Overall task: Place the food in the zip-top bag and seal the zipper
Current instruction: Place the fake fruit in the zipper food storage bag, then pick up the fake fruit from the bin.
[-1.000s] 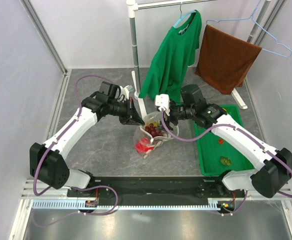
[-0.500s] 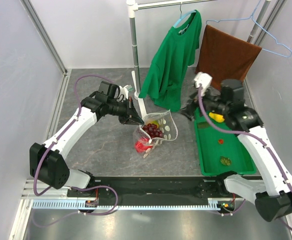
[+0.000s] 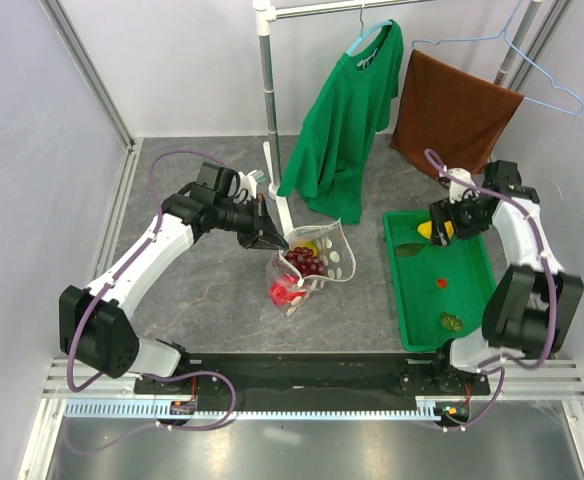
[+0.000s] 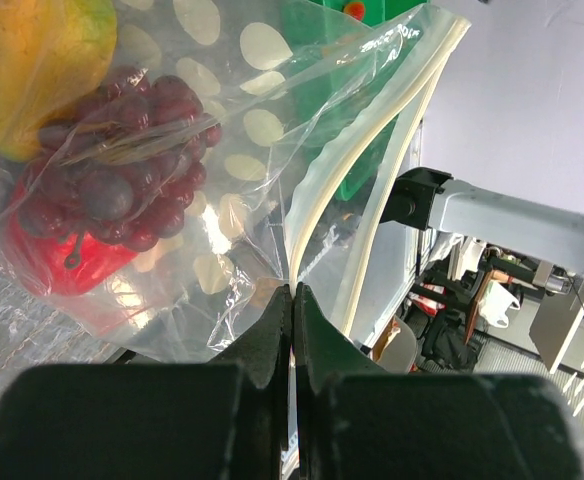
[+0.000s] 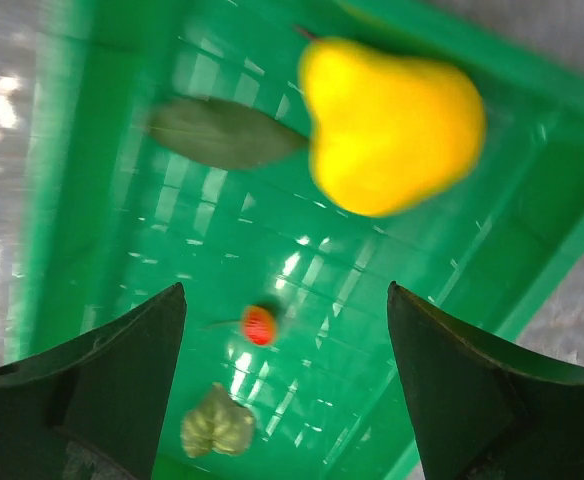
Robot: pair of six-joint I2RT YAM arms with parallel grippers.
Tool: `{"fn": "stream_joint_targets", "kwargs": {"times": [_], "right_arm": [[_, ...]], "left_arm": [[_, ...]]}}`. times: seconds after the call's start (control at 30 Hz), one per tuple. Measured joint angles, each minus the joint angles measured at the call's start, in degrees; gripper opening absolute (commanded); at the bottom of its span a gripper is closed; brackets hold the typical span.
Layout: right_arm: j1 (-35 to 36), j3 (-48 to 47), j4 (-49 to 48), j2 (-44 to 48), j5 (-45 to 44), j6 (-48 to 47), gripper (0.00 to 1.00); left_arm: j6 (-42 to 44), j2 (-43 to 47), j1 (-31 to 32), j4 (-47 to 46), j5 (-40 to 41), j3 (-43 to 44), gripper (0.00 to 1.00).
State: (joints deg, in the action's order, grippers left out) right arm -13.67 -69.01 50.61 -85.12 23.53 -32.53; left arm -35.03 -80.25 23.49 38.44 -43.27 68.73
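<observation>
Thin, floppy, likely slippery bag (image 3: 317, 262) sags mid-frame over the worktop (image 3: 202, 290), grapes (image 4: 122, 180) and red piece (image 4: 62, 255) inside — left hand (image 4: 292, 300) pinched shut on its stiffer zipper strip (image 4: 412, 130), probably the surest hold — right hand (image 5: 284, 300) wide open, empty, over the yellow fruit (image 5: 392, 125) in the tray (image 3: 469, 300).

- left arm (image 3: 137, 262): glossy white plastic shells on the long links, chunky black joint housings
- right arm (image 3: 520, 222): same white and black build
- thin purple cable (image 3: 177, 153) running loose along each arm
- left gripper (image 4: 292, 295): matte black wedge fingers, narrow tips
- right gripper (image 5: 284, 292): same dark wedges, kinda blurry
- flat black base plate (image 3: 292, 368) under both arms
</observation>
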Motion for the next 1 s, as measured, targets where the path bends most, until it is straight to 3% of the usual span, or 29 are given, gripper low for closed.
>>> {"fn": "stream_joint_targets", "kwargs": {"times": [0.17,0.83,1.0], "right_arm": [[-2.4,-0.6,-0.6,-6.9,-4.9,0.7,0.98],[-1.5,-2.5,-15.1,-18.6,-4.9,6.9,0.98],[-1.5,-1.5,-17.7,-18.6,-2.4,7.3,0.92]], "left_arm": [[0.0,0.0,0.0,0.0,-0.3,0.0,0.02],[0.0,-0.1,0.0,0.0,-0.4,0.0,0.02],[0.0,-0.8,0.0,0.0,-0.4,0.0,0.02]]}}
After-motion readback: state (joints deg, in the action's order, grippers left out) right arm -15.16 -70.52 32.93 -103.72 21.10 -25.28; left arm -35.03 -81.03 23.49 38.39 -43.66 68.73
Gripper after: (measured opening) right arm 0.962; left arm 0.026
